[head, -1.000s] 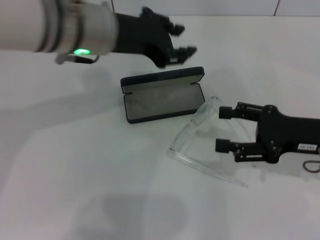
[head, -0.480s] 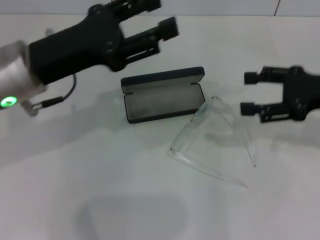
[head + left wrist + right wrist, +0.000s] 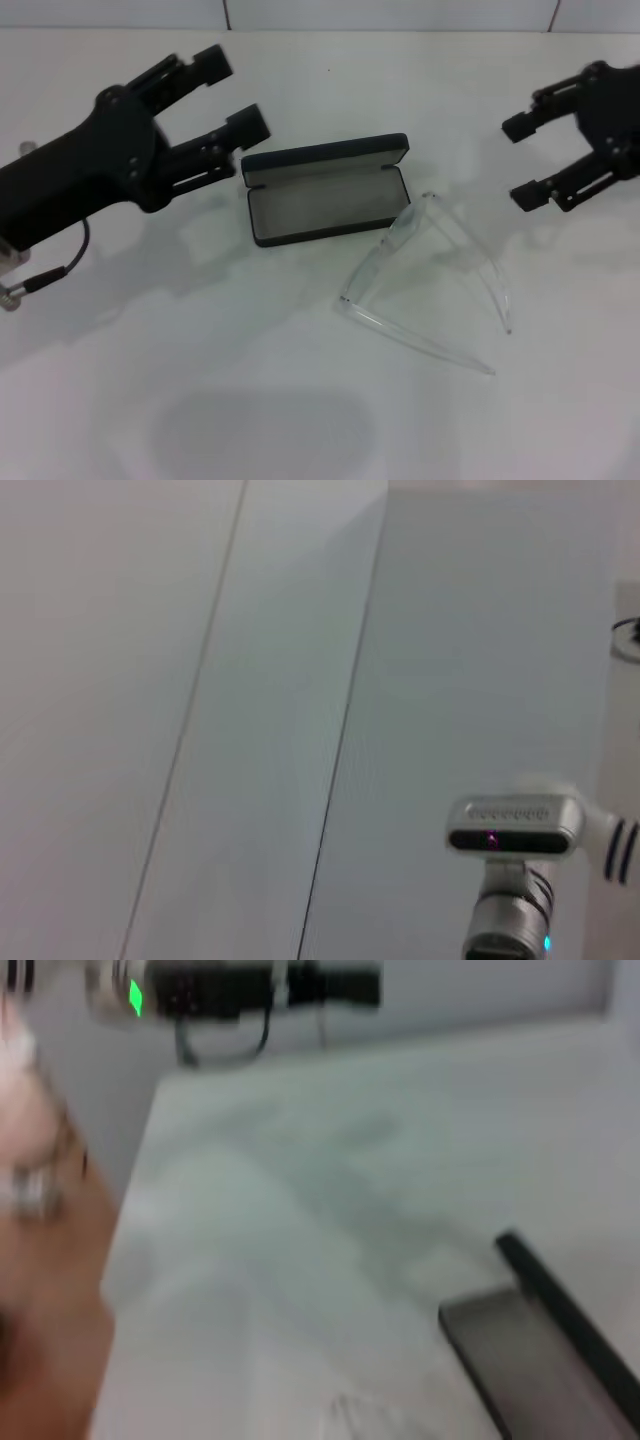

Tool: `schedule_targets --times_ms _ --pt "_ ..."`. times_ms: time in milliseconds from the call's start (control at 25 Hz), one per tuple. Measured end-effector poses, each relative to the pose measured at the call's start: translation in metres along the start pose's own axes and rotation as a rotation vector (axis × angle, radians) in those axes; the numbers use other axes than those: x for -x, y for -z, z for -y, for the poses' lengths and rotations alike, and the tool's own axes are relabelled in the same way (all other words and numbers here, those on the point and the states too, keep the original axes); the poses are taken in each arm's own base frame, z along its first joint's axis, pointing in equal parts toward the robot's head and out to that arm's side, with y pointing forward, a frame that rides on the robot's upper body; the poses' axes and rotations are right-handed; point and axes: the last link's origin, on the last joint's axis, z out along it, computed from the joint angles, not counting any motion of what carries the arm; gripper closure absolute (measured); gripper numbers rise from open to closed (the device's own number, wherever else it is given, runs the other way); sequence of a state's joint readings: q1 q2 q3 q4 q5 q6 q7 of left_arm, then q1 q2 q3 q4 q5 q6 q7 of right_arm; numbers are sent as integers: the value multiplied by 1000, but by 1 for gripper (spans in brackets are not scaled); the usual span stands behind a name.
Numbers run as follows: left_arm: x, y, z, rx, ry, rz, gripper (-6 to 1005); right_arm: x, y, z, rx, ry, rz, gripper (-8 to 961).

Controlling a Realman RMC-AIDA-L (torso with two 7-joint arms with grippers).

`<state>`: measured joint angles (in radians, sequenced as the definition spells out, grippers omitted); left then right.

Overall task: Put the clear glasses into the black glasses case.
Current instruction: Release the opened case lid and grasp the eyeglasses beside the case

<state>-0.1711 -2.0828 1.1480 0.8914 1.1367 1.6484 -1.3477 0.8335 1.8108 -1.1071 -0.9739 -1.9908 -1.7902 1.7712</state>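
Observation:
The black glasses case (image 3: 325, 188) lies open on the white table, its grey lining facing up; one end of it (image 3: 540, 1355) shows in the right wrist view. The clear glasses (image 3: 425, 280) lie on the table just in front and to the right of the case, temple arms spread, touched by neither gripper. My left gripper (image 3: 232, 93) hovers open to the left of the case with nothing between its fingers. My right gripper (image 3: 520, 160) is raised at the right edge, open and empty, well away from the glasses.
The white table (image 3: 200, 380) stretches bare in front of the case and glasses. A wall with panel seams fills the left wrist view, with the right arm and its wrist camera at one side. The other arm (image 3: 250, 990) shows far off in the right wrist view.
The right gripper drew back from the glasses, up and to the right. The left arm swung from behind the case up to its left side. Glasses and case stayed put.

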Motion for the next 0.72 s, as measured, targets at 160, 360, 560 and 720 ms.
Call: schedule_targets --times_ms 160,360,560,720 --pt "3 8 -1 -20 13 -13 120 38 -19 4 0 133 -194 190" --pt "8 7 1 -19 15 -5 120 70 -50 1 37 261 -366 192" --pt "19 12 2 43 -53 176 119 82 -77 0 40 387 -481 195" --pt "21 26 1 46 -73 254 119 80 -91 -1 48 464 -549 210"
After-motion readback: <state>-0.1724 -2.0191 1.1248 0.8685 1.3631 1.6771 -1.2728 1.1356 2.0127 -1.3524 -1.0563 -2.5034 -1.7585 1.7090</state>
